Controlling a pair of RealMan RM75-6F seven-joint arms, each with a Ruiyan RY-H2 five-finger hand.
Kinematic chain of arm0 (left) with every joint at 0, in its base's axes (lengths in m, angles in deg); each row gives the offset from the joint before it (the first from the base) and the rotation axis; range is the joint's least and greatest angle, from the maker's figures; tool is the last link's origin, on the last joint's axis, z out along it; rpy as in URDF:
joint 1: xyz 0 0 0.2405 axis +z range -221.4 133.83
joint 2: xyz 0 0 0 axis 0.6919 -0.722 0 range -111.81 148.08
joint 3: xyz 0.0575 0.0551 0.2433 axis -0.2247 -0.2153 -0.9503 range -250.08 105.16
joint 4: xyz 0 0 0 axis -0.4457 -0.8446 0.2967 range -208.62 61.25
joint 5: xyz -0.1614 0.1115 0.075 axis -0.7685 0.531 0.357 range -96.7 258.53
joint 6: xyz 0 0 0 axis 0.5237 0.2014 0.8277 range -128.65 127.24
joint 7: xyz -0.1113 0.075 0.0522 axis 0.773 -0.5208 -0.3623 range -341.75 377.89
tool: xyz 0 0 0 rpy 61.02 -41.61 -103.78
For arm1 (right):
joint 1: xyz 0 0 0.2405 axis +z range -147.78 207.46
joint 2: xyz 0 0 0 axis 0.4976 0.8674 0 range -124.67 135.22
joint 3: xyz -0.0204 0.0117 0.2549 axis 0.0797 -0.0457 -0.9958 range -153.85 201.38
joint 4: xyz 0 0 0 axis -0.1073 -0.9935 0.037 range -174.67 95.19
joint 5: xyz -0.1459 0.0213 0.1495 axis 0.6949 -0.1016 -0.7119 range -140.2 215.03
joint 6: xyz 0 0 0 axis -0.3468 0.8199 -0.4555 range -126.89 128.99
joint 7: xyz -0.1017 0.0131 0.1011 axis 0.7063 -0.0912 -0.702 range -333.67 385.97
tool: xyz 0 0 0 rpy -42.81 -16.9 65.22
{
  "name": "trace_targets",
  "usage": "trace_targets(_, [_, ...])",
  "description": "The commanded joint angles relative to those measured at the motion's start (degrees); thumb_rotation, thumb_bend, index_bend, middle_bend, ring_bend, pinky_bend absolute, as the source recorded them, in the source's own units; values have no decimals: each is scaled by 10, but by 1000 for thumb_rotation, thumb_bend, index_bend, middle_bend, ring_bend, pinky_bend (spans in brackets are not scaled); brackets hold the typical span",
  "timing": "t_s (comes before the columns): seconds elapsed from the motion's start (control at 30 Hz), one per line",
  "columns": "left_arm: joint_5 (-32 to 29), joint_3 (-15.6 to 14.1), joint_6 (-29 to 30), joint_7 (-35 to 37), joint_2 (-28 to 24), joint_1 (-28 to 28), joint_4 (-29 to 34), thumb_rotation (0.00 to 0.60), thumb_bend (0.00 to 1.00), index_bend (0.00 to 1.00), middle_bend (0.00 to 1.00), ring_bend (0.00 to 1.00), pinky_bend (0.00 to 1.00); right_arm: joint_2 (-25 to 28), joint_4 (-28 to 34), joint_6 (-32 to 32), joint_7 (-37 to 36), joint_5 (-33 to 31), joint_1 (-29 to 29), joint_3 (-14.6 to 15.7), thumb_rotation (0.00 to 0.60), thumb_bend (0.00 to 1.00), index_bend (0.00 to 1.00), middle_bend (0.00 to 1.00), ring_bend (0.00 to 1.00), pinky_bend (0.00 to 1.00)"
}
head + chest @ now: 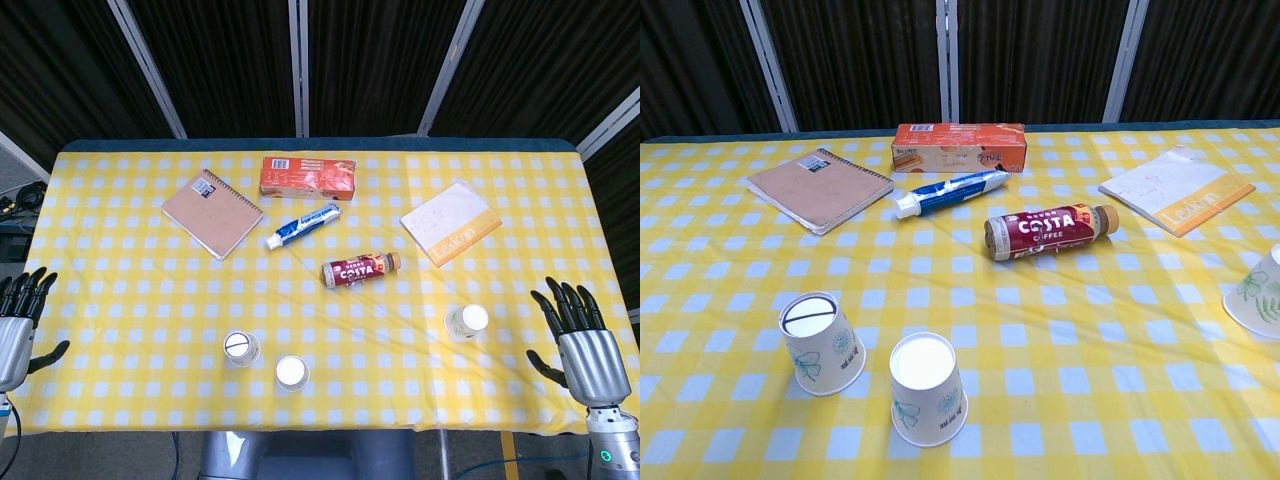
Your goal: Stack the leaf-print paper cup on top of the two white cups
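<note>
Two white cups stand upside down near the table's front: one (241, 348) (821, 343) on the left, the other (292, 373) (927, 389) just right of it and a little nearer. The leaf-print paper cup (466, 322) (1259, 293) also stands upside down, far to the right, cut by the chest view's edge. My left hand (20, 325) hangs open at the table's left edge. Over the front right of the table, my right hand (578, 340) is open too, right of the leaf-print cup. Neither hand touches anything, and neither shows in the chest view.
On the yellow checked tablecloth (150, 300) lie a brown spiral notebook (212, 213), an orange box (308, 176), a toothpaste tube (304, 224), a Costa coffee bottle (360, 269) on its side and a white-and-orange notepad (450, 222).
</note>
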Motion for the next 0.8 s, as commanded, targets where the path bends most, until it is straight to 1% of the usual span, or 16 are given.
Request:
trace_targets(0.03, [-1, -1, -2, -1, 0, -1, 0, 600, 187, 0, 0, 0, 0, 1, 2, -4, 2, -3, 1, 0, 600, 91, 140, 0, 0, 0])
trace_targets(0.3, [0, -4, -11, -5, 0, -4, 1, 600, 187, 0, 0, 0, 0, 3, 8, -8, 5, -7, 1, 1, 600, 91, 161, 0, 0, 0])
trace_targets(0.47, [9, -7, -14, 1, -1, -7, 3, 600, 189, 0, 0, 0, 0, 3, 9, -12, 7, -8, 2, 2, 600, 91, 167, 0, 0, 1])
trace_targets(0.6, [16, -8, -19, -10, 3, -13, 5, 600, 190, 0, 0, 0, 0, 4, 11, -15, 4, -7, 3, 4, 600, 91, 172, 0, 0, 4])
trace_targets(0.7, [25, -10, -35, -16, -2, -25, 19, 600, 191, 0, 0, 0, 0, 5, 11, -18, 1, -7, 3, 5, 600, 91, 175, 0, 0, 8])
trace_targets(0.8, [45, -14, -68, -26, -20, -49, 43, 600, 192, 0, 0, 0, 0, 6, 13, -20, -1, -8, 4, 6, 600, 91, 177, 0, 0, 10])
